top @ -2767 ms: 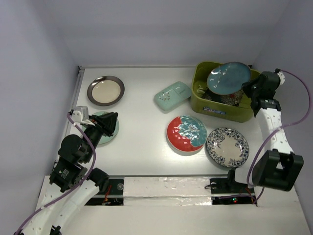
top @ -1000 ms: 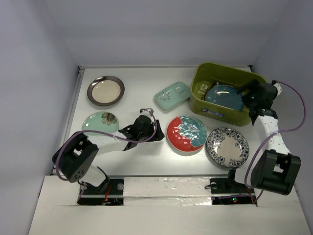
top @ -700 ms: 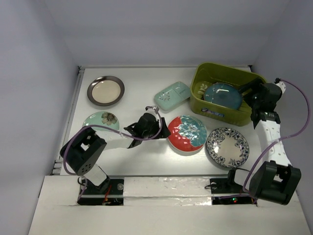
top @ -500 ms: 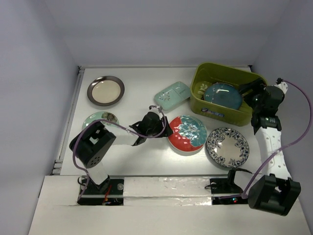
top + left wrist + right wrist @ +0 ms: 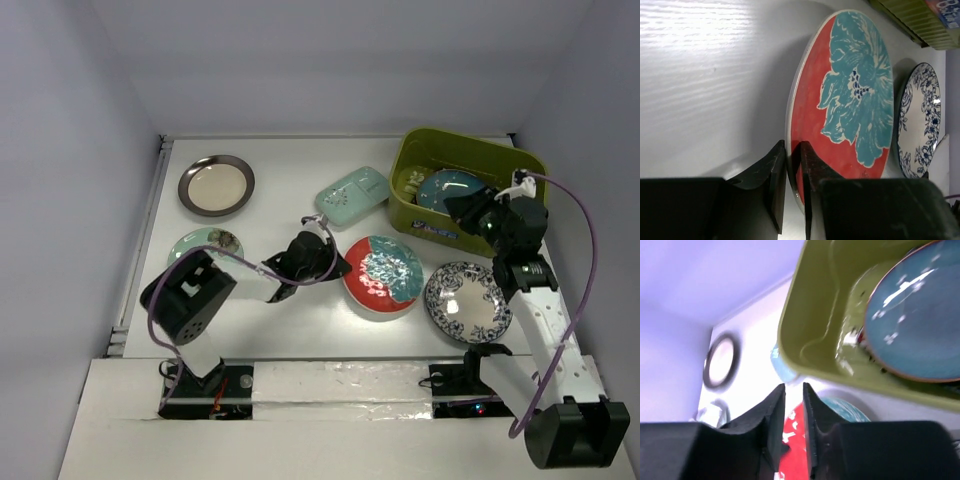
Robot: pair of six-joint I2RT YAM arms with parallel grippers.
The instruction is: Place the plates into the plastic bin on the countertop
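My left gripper is shut on the left rim of the red-and-teal plate, one finger under the rim and one on top. The olive plastic bin stands at the back right of the white countertop. The dark teal plate lies inside it. My right gripper hovers over the bin's front wall. Its jaws are almost together, with nothing between them. The blue-floral plate lies to the right of the red one.
A mint rectangular dish sits left of the bin. A metal-rimmed cream plate lies at the back left. A mint round plate below it is partly covered by my left arm. A metal rail runs along the left edge.
The left jaws have closed on the red-and-teal plate's rim. The right arm has pulled back from inside the bin toward its front wall, and its jaws have opened slightly from shut.
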